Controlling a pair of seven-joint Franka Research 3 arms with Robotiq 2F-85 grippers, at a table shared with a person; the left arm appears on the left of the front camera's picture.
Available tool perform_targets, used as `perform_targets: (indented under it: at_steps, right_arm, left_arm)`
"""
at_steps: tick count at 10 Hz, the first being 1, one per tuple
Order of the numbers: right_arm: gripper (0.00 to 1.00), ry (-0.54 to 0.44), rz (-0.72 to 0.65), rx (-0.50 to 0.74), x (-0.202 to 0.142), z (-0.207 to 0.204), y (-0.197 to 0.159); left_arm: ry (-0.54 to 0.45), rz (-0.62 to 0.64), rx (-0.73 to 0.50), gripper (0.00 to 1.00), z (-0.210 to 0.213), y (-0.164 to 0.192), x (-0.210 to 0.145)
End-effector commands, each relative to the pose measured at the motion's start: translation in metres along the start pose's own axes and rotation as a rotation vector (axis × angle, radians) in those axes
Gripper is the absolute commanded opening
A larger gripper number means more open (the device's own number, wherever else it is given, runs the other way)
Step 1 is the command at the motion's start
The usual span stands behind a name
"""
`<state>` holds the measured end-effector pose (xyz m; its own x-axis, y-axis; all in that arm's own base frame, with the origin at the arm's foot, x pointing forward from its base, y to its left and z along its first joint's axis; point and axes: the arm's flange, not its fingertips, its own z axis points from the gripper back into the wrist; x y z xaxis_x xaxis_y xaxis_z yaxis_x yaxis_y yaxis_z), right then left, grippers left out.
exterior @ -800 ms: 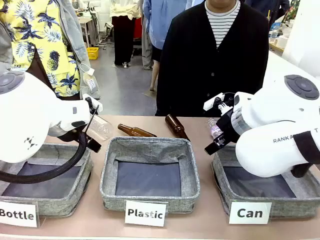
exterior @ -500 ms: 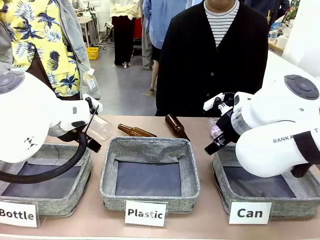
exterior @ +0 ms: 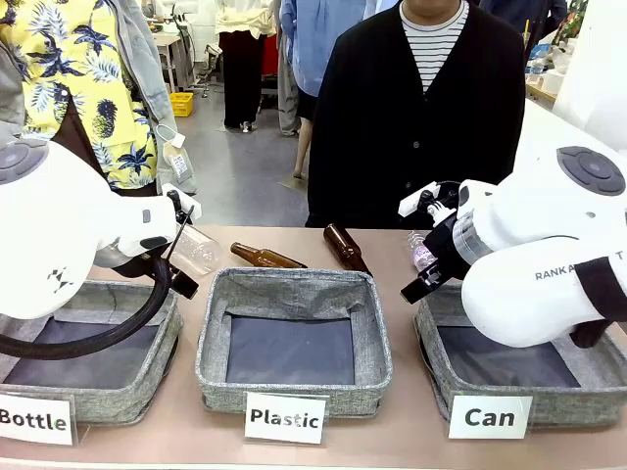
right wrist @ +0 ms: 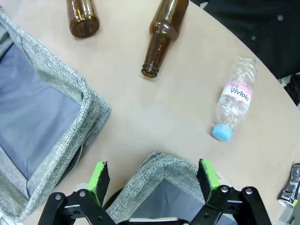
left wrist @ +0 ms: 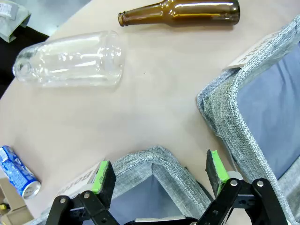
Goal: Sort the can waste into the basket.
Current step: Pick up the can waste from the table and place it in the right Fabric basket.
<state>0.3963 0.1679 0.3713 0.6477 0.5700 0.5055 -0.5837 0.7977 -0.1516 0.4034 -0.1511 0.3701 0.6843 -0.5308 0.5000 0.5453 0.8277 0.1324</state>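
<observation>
Bench scene unchanged over the last second: left tool (left wrist: 159, 163) and right tool (right wrist: 153, 173) stayed spread, empty. The blue can (left wrist: 18, 171) and dark can (right wrist: 290, 187) lay by bench edges, outside the Can basket (exterior: 563, 406); sorting unstarted.

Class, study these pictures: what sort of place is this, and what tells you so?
Probably a robotics lab or demo hall set up for waste sorting: a white left arm and right arm at a table, a grey Bottle bin, Plastic bin and Can bin, and a person watching.
</observation>
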Motion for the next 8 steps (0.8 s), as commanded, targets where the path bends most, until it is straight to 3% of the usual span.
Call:
perform_targets:
  at_steps: [1,8]
  right_arm:
    - [1.00,0.000,-0.001,0.000,0.0000,0.0000,-0.0001]
    - [1.00,0.000,-0.001,0.000,0.0000,0.0000,-0.0001]
  left_arm:
    - [0.000,0.000,0.000,1.00,0.0000,0.0000,0.0000]
    - [0.000,0.000,0.000,1.00,0.0000,0.0000,0.0000]
